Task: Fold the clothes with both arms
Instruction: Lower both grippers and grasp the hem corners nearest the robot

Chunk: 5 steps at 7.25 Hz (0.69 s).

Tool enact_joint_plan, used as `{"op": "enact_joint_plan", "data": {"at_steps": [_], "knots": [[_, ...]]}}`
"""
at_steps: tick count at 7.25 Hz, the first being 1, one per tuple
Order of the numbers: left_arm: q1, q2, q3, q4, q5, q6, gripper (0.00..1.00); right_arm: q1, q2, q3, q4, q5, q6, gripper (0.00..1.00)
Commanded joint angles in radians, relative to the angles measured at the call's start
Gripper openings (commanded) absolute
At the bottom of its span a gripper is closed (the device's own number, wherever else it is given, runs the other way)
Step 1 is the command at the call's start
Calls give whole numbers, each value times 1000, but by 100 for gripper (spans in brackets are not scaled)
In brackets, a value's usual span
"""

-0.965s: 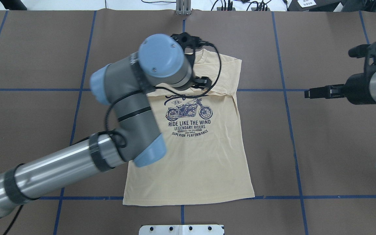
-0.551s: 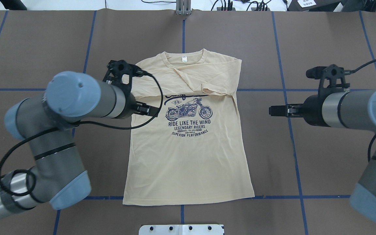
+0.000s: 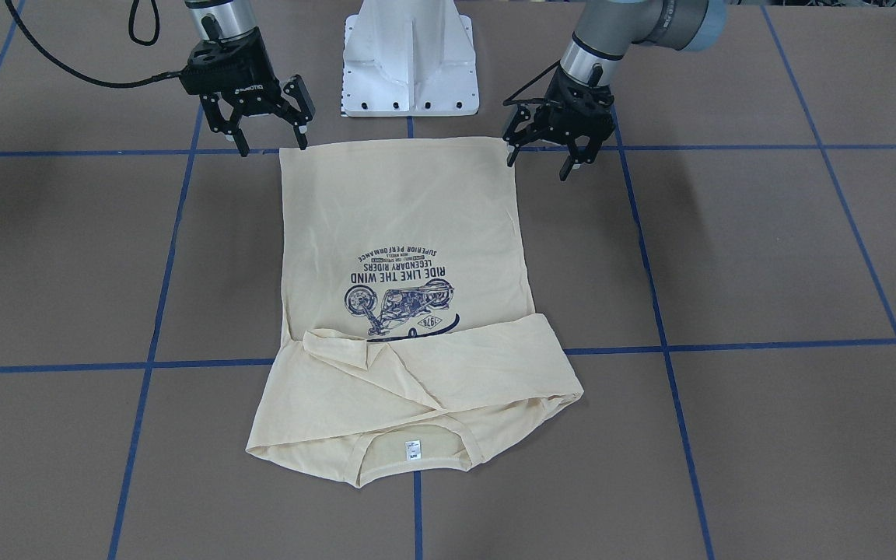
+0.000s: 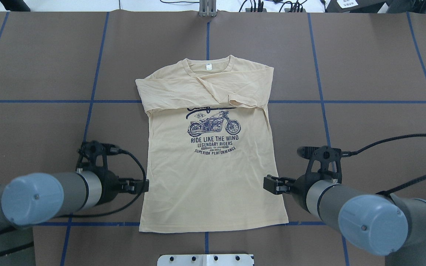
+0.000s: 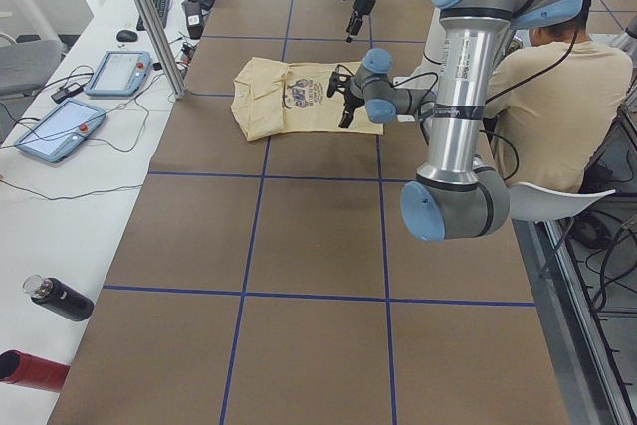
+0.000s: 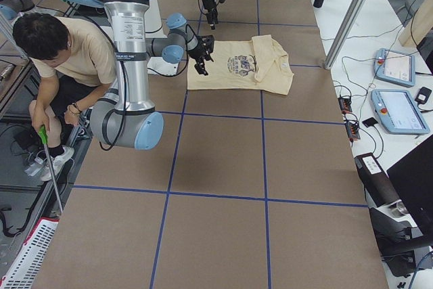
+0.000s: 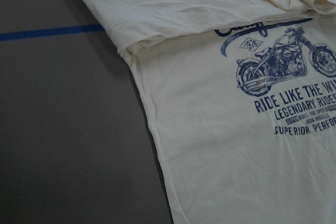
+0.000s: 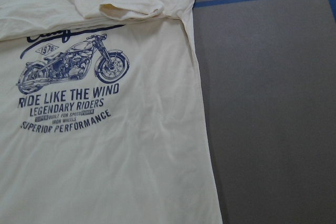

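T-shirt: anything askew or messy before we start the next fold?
Yes. The sleeves folded across the chest of the T-shirt lie rumpled and uneven, crossing at a slant and hiding the top of the print. The fold on the robot's left bulges out past the body's side edge.

- The grey metal jointed left arm (image 4: pixel 50 192), with light-blue joint caps, reaches in low. Its wrist tilts down and inward, toward the other arm's jaws.
- Its black two-finger jaws stand spread wide and empty, tips pointing down.
- The matching grey metal right arm (image 4: pixel 364 218) mirrors this pose, with the wrist angled down and inward.
- Its black jaws are likewise spread wide and empty.
- The two sets of jaws sit level with each other and well apart.
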Motion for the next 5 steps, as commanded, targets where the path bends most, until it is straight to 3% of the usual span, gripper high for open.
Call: {"op": "enact_joint_plan", "data": {"at_steps": [1,2,4,5], "knots": [[160,15,9,47,70,-181,100,-67,-16,-10,-3,-72,29,100],[185,1,9,84,71,-195,95,-70,-15,-12,-3,-74,29,100],[205,-32,43,92,70,-189,70,-71,-13,-20,-3,-74,29,100],[206,-64,60,92,68,-185,63,-71,-12,-23,-2,-75,29,100]]}}
